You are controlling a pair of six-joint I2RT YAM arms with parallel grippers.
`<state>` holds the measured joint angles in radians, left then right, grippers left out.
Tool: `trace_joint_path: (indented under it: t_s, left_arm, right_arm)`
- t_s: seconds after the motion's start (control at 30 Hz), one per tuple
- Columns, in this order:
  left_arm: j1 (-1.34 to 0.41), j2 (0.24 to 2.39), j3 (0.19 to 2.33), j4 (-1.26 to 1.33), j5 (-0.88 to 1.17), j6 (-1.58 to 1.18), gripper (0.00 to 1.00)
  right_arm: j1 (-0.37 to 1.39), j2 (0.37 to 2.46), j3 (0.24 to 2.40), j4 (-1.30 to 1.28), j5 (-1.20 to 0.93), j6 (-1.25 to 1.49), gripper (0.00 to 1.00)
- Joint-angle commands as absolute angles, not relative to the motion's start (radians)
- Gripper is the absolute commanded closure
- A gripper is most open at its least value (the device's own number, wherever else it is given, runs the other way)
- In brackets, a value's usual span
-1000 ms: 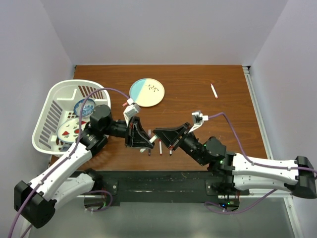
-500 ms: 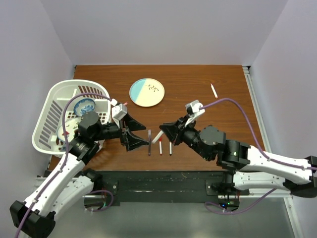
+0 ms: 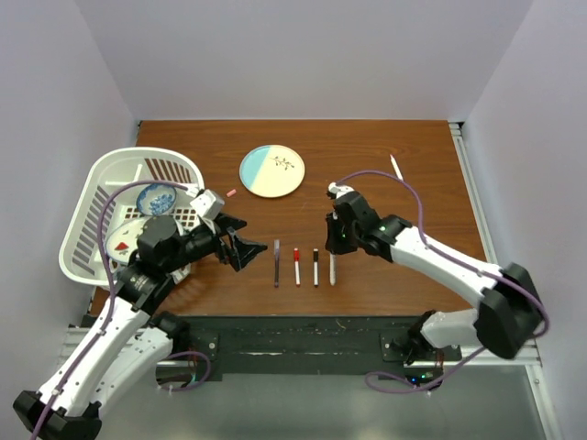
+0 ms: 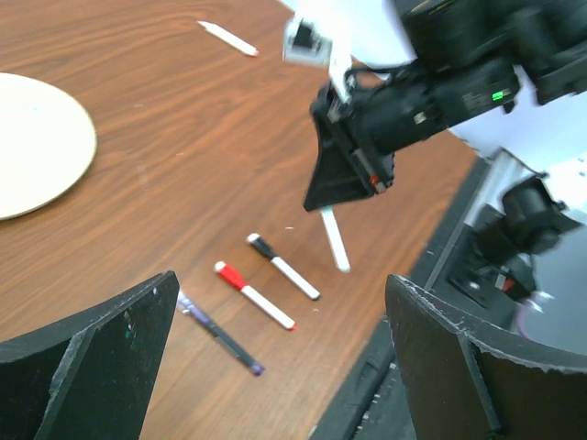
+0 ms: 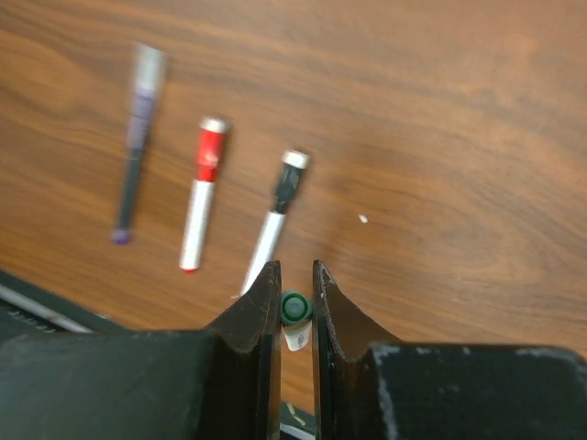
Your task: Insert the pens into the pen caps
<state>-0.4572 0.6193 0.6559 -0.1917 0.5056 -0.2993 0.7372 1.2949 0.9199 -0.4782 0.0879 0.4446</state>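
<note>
From above, the left end effector [image 3: 246,244] is gaping wide and carrying nothing. The right end effector [image 3: 334,240] is pinching the green-capped pen [image 3: 332,268], tip down toward the desk [image 3: 385,147], just right of three capped pens [image 3: 296,266]. A fifth pen [image 3: 396,168] is lying well beyond it. In the left wrist view the held pen is hanging slanted, so on release it may be rolling into the black-capped pen [image 4: 282,266]. In the right wrist view the fingers [image 5: 252,312] are squeezing only the green cap [image 5: 294,307], which may be slipping or pulling off.
</note>
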Motion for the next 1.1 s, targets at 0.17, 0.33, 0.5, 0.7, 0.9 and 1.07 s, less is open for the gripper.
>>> trace_joint_path:
  t_s: [0.17,0.33,0.5,0.7,0.9,1.07]
  left_arm:
    - [-0.451,0.557,0.647,-0.236,0.333,-0.268,0.00]
    - [-0.451,0.560,0.646,-0.236,0.334,-0.265,0.00]
    - [-0.449,0.568,0.646,-0.239,0.334,-0.265,0.00]
    - [-0.449,0.566,0.646,-0.238,0.333,-0.264,0.00]
    - [-0.449,0.566,0.643,-0.239,0.339,-0.265,0.00]
    - [-0.449,0.563,0.643,-0.239,0.341,-0.265,0.00]
  right_arm:
    - [0.571,1.592,1.015,-0.423,-0.120,0.428,0.97]
    - [0.532,1.704,1.043,-0.351,-0.143,0.491,0.87]
    - [0.511,1.775,1.091,-0.350,-0.114,0.514,0.76]
    - [0.479,1.769,1.158,-0.385,-0.046,0.462,0.48]
    - [0.414,1.831,1.336,-0.423,0.245,0.212,0.42]
    - [0.333,1.933,1.472,-0.437,0.334,0.080,0.40]
